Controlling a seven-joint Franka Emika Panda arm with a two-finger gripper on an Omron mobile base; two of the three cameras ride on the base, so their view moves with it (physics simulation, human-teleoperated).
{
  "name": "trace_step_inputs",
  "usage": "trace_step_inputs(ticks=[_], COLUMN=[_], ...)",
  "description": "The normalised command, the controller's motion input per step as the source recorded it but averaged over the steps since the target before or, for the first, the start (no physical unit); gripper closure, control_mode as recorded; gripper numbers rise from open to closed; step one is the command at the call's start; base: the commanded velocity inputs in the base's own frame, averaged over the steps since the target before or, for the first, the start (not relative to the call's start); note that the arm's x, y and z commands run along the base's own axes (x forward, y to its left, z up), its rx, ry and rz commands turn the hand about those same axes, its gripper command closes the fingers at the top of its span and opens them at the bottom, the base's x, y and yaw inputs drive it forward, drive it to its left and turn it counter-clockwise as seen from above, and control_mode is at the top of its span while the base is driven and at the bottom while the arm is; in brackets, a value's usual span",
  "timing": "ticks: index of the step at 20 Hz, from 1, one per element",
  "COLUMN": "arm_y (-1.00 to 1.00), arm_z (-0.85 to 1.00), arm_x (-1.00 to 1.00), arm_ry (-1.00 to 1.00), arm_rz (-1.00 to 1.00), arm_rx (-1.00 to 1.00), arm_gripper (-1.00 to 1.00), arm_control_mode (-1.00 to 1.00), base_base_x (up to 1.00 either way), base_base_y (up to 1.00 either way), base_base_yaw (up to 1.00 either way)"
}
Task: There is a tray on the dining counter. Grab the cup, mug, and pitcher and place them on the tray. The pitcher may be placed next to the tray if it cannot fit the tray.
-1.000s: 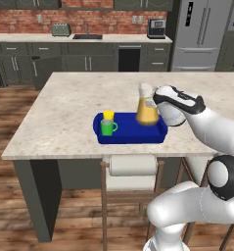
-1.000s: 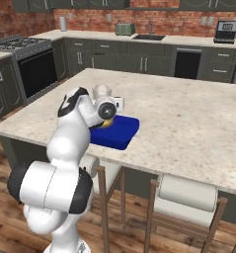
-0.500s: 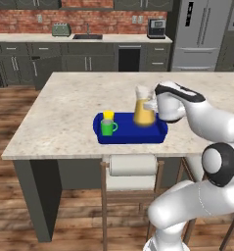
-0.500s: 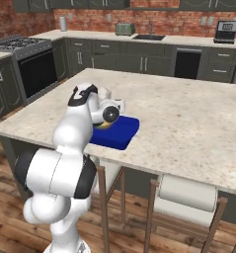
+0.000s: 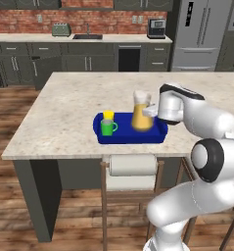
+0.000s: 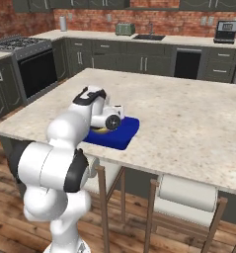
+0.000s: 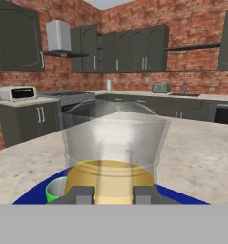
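Observation:
The blue tray (image 5: 157, 133) lies on the dining counter (image 5: 69, 108) near its front edge. On the tray's left half stand the green mug (image 5: 107, 128) and, just behind it, the yellow cup (image 5: 108, 115). The glass pitcher (image 5: 141, 112) with amber liquid is upright over the tray's right half, its base at or just above the tray floor. My gripper (image 5: 149, 112) holds it from the right, shut on its body. In the hand view the pitcher (image 7: 113, 147) stands right in front of my gripper (image 7: 113, 194), with the mug (image 7: 56, 189) low at the left.
A stool with a white rolled back (image 5: 133, 165) stands under the counter's front edge below the tray. Another stool (image 6: 188, 195) is further right in the right base view. Bare counter top (image 6: 188, 118) stretches behind and beside the tray (image 6: 125, 132).
The pitcher has come down and slightly left with my gripper, from above the tray's right end to low over its right half. Mug and cup have not moved.

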Motion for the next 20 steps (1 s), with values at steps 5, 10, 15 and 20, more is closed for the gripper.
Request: trace_step_inputs(ticks=[5, 10, 15, 20], arm_y=[0.0, 0.0, 0.0, 0.0], arm_z=[-0.01, -0.01, 0.0, -0.02], arm_x=[0.07, 0.08, 0.19, 0.31], arm_ry=[0.0, 0.0, 0.0, 0.0], arm_rz=[0.03, 0.02, 0.0, 0.0], arm_rx=[0.0, 0.0, 0.0, 0.0], arm_gripper=[1.0, 1.0, 1.0, 1.0], arm_control_mode=[-1.0, -1.0, -1.0, -1.0], base_base_x=[0.0, 0.0, 0.0, 0.0], base_base_y=[0.0, 0.0, 0.0, 0.0], base_base_yaw=[0.0, 0.0, 0.0, 0.0])
